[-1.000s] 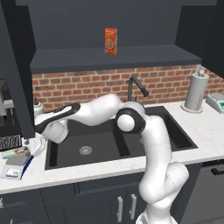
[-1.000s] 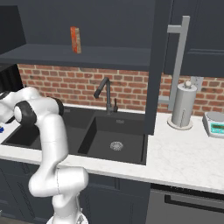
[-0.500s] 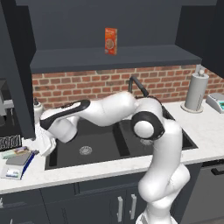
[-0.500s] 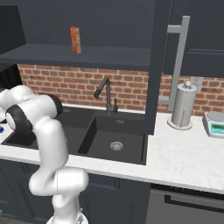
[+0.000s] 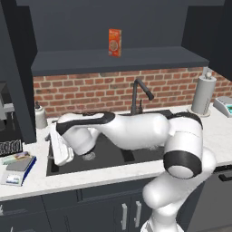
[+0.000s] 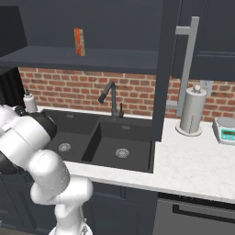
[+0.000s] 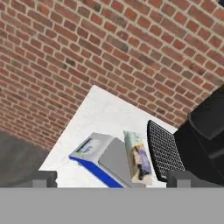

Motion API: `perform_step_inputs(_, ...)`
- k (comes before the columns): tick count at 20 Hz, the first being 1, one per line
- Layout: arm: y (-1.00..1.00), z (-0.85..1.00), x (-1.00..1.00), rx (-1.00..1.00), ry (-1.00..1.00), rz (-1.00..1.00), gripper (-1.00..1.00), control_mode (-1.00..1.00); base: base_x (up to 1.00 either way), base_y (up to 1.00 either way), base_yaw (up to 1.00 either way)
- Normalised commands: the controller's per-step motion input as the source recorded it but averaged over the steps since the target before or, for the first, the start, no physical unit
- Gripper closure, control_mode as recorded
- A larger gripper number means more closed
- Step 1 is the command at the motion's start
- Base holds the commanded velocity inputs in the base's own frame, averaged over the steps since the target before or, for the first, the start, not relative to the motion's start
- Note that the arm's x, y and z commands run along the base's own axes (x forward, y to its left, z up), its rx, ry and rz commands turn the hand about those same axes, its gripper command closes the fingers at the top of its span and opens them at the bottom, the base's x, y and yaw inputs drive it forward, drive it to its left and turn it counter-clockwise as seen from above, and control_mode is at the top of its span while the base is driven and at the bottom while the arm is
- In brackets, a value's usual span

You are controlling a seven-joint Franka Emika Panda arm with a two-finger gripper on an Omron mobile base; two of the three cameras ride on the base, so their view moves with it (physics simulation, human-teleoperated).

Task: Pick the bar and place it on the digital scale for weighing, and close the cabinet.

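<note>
Bar (image 7: 139, 158) and digital scale (image 7: 101, 155) sit together at the lower middle of the hand view: the pale wrapper with its greenish and tan patches lies lengthwise along the far edge of the grey weighing plate, resting on the plate, which suggests the weighing part of the task is already met. In the left base view the same scale (image 5: 18, 167) is at the lower left of the frame on the white counter (image 5: 90, 179), with the bar (image 5: 16, 158) a pale strip along its back edge, just in front of a black appliance at the left edge.

The gripper (image 7: 111, 177) has its two dark fingertips spread wide at the bottom corners of the hand view, with nothing between them, so it is open and empty. The bar lies above and between those tips, a little toward the right one, apart from both. In the left base view the white hand (image 5: 61, 148) hangs at the left rim of the black sink (image 5: 113, 154), just right of the scale, clear of it.

The cabinet (image 6: 163, 69) is not closed: in the right base view one dark door stands edge-on through the upper middle of the frame, with the long silver handle (image 6: 186, 64) to its right, and the open shelf holds an upright orange box (image 6: 79, 41). Shutting both open doors looks like the remaining step, and this one is well apart from the hand.
</note>
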Motion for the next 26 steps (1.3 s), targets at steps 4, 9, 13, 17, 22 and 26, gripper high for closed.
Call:
perform_step_inputs(4,-0.57,0.7,-0.29,0.17,-0.12,-0.17,-1.0,-1.0,0.0,0.0,0.0)
perform_step_inputs(9,-0.65,0.86,-0.32,0.2,-0.07,-0.15,-1.0,-1.0,0.0,0.0,0.0)
perform_step_inputs(13,-0.61,0.93,-0.38,0.1,0.0,-0.13,-1.0,-1.0,0.0,0.0,0.0)
perform_step_inputs(17,-0.88,0.74,-0.61,0.01,0.01,-0.21,-1.0,-1.0,0.0,0.0,0.0)
perform_step_inputs(22,-0.66,0.76,-0.41,-0.12,-0.16,-0.25,-1.0,-1.0,0.0,0.0,0.0)
perform_step_inputs(26,-0.47,0.56,-0.38,-0.3,-0.36,-0.24,-1.0,-1.0,0.0,0.0,0.0)
